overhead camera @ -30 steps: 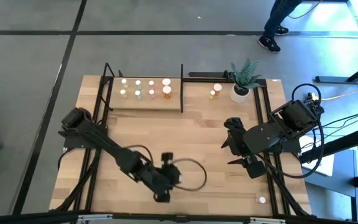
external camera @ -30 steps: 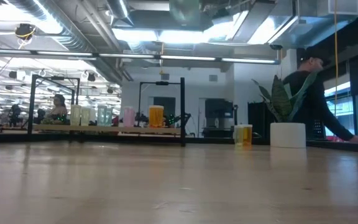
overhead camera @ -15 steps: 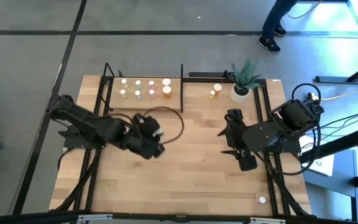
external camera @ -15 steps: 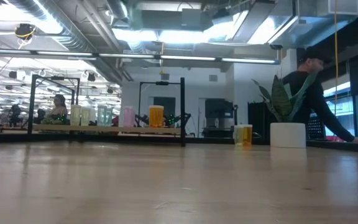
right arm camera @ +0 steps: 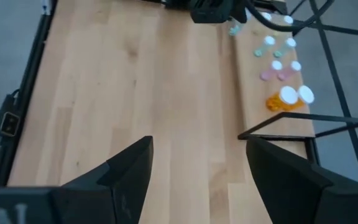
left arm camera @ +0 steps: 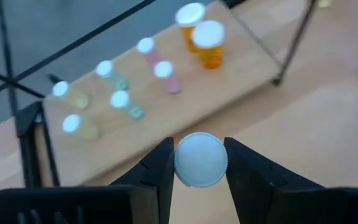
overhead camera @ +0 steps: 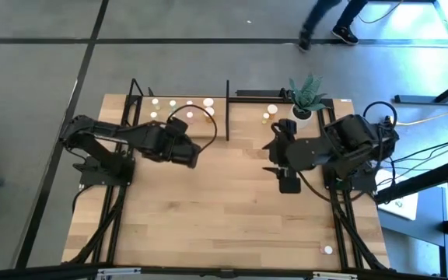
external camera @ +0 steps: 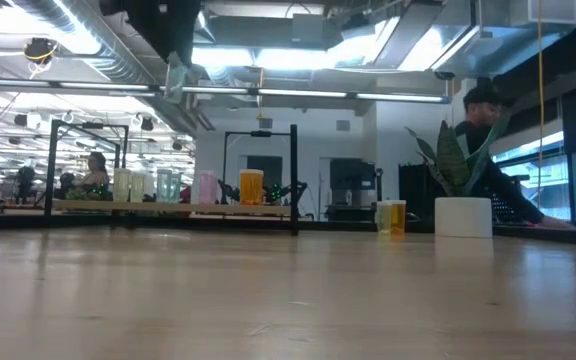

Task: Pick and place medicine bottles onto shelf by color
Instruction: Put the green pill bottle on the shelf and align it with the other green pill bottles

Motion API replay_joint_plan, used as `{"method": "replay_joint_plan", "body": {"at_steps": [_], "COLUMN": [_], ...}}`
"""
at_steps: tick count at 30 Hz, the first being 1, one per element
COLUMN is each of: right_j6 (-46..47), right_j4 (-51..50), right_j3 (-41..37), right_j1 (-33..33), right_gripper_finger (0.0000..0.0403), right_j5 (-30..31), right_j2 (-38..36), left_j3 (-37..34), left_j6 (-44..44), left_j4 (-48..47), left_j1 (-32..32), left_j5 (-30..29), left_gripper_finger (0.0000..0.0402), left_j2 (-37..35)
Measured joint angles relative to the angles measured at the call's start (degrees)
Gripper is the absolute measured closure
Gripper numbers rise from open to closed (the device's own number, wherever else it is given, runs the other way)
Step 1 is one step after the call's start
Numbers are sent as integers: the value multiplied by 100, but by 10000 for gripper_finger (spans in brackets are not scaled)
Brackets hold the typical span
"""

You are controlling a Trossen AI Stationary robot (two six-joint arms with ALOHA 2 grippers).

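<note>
Left gripper (left arm camera: 199, 163) clamps one white-capped bottle (left arm camera: 200, 159); eight bottles (left arm camera: 209, 45) on shelf (left arm camera: 185, 102); right gripper (right arm camera: 196, 163) spread.

**Where everything sits on your worktop**

The shelf (overhead camera: 179, 131) lies at your worktop's (overhead camera: 208, 218) far edge, bottles (overhead camera: 171, 110) on it. Your left claw (overhead camera: 194, 149) hangs just before it, gripping a bottle (left arm camera: 199, 160). Two more bottles (overhead camera: 269, 113) stand beside the plant pot (overhead camera: 301, 117) — right claw (overhead camera: 285, 167) nearby.
</note>
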Motion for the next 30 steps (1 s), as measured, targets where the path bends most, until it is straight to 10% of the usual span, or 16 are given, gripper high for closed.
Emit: {"method": "replay_joint_plan", "body": {"at_steps": [30], "right_j6": [9], "right_j4": [334], "right_j3": [0], "right_j1": [-999], "right_gripper_finger": [144], "right_j5": [2], "right_j2": [-2], "left_j3": [-3117], "left_j6": [1263], "left_j4": [2327], "left_j1": [1267], "left_j5": [665], "left_gripper_finger": [286], "left_j2": [-1742]}}
